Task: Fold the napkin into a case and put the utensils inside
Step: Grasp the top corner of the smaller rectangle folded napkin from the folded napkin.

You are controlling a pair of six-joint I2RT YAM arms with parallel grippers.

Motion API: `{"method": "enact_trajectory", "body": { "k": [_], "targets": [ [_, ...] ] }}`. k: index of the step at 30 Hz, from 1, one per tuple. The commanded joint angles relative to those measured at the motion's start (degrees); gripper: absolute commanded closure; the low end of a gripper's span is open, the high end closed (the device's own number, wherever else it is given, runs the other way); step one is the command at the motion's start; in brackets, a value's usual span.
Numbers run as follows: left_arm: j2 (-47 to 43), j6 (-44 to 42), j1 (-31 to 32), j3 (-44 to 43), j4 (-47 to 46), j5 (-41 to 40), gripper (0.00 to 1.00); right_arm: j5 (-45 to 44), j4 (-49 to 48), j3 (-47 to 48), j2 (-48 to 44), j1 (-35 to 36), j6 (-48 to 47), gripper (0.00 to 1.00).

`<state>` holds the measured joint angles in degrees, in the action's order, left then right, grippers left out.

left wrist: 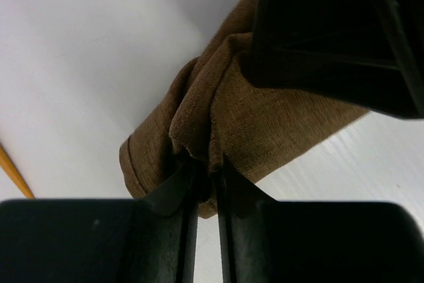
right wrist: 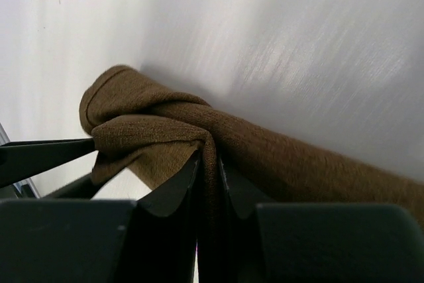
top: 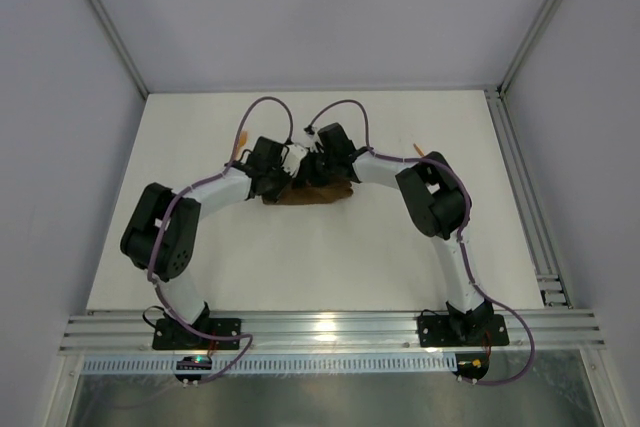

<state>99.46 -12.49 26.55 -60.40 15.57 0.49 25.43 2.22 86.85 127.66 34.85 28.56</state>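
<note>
Left wrist view: left pincer [left wrist: 207, 171] pinching bunched fold of napkin [left wrist: 265, 117]. Right pincer [right wrist: 209, 164] clamping same cloth, mid-worktop [top: 300, 267]. Judging fold in progress: be lifting evenly, pulling taut, laying layers flat. Utensils [top: 423, 153] lying beside napkin, not inside.

White table [top: 300, 267] enclosed by pale grey walls [top: 300, 7].
</note>
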Motion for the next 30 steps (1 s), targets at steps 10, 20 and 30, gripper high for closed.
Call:
{"method": "enact_trajectory", "body": {
  "k": [10,20,30],
  "targets": [
    [2.49,2.73,-1.67,-1.56,-4.42,-4.55,1.00,3.66,-1.34,0.60,-5.56,-1.89,-5.52,0.54],
    [2.76,4.93,-5.62,-4.28,-0.37,4.95,1.00,11.74,-10.91,2.36,-1.90,-3.47,-1.94,0.48],
    [4.51,3.97,-5.63,-6.30,1.56,6.54,1.00,15.17,-19.53,6.40,4.70,-1.28,1.15,0.44]
  ]
}}
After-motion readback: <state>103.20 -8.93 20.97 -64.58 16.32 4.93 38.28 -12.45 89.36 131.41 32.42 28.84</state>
